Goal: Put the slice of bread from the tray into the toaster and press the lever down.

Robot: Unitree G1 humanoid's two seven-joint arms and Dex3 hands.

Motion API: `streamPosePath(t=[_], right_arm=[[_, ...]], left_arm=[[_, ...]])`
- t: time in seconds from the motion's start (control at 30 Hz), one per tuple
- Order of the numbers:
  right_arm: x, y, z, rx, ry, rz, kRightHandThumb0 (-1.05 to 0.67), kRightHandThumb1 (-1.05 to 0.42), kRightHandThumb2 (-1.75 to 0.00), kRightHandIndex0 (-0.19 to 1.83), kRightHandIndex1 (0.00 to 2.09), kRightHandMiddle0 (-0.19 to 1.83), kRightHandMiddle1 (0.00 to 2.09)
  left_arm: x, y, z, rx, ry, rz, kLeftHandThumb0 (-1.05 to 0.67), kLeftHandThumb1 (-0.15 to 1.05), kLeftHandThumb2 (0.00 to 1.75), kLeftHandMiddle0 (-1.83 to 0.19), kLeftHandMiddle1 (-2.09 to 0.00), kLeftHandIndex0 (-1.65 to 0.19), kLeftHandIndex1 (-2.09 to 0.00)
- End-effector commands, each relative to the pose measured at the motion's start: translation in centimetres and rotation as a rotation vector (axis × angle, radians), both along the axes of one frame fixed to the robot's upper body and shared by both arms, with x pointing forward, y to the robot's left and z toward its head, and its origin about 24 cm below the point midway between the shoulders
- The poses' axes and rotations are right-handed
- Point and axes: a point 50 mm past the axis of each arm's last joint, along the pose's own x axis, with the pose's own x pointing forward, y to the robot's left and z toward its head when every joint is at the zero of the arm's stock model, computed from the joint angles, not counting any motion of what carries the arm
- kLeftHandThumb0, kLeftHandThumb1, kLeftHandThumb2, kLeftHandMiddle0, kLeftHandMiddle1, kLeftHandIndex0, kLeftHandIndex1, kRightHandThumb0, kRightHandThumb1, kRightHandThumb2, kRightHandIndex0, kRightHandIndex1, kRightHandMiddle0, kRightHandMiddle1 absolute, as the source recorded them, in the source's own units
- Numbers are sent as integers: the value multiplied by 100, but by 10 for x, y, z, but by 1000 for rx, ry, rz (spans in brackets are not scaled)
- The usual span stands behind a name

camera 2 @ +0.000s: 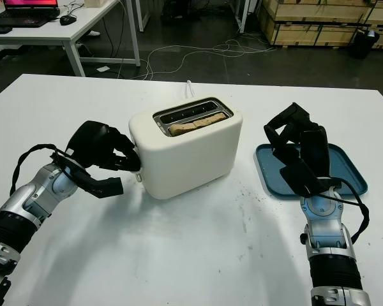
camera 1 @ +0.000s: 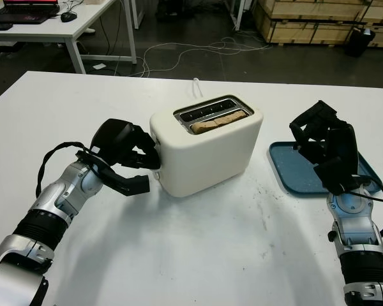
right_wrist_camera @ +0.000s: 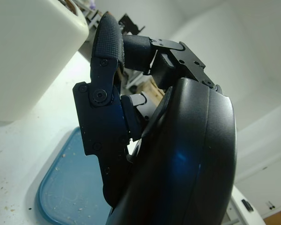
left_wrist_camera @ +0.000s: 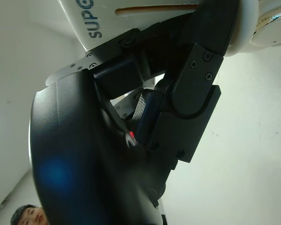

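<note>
- Toaster (camera 1: 207, 150): cream-white, mid-table (camera 1: 198, 255), slots up, set at an angle.
- Slice of bread (camera 1: 220, 121): seated in the nearer slot, top edge showing just above the opening.
- Tray (camera 1: 293, 167): blue, right of the toaster, apart from it; crumbs on its floor.
- Left hand (camera 1: 137, 167): at the toaster's left end, fingers (camera 1: 143, 153) curled against the end face, thumb lower, near the table; pressed at the lever side, lever itself hidden behind the fingers. Nothing gripped.
- Right hand (camera 1: 322, 137): raised over the tray's near edge, fingers curled, holding nothing.
- Background: desk with laptop (camera 1: 25, 11) and mouse, cables on floor, wooden crates (camera 1: 319, 19).
</note>
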Motion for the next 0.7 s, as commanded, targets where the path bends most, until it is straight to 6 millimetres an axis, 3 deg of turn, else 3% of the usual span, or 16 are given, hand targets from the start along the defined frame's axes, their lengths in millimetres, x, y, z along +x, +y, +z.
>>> streamPosePath(t=[0.0, 0.07, 0.3, 0.37, 0.47, 0.57, 0.67], right_arm=[[-1, -3, 7, -27, -20, 10, -61, -92, -40, 82, 175, 57, 172], [-1, -2, 8, -27, -18, 11, -61, -92, -40, 83, 175, 58, 172], [-1, -2, 8, -33, -26, 16, -62, -92, -40, 82, 175, 59, 169], [-1, -2, 9, -35, -32, 20, -62, -92, -40, 83, 175, 59, 170], [-2, -1, 9, -30, -32, 26, -62, -92, -41, 82, 175, 58, 170], [-3, -1, 9, -27, -34, 30, -61, -92, -40, 81, 175, 58, 169], [-3, 0, 9, -29, -33, 34, -62, -92, -40, 80, 175, 56, 169]], left_arm=[[-46, -29, -120, 239, 486, 45, -66, 86, 0, -124, -134, -143, -5], [-46, -31, -119, 248, 478, 35, -67, 86, 0, -124, -139, -146, -5], [-45, -35, -109, 265, 465, 3, -67, 87, 0, -126, -118, -140, -3], [-45, -35, -103, 254, 442, -6, -68, 87, 0, -126, -138, -141, -2], [-46, -32, -82, 191, 387, -26, -68, 85, 0, -128, -135, -136, -1], [-48, -27, -58, 42, 348, -41, -67, 82, 0, -136, -115, -132, -1], [-51, -19, -32, -151, 217, -69, -70, 80, 0, -137, -120, -135, -2]])
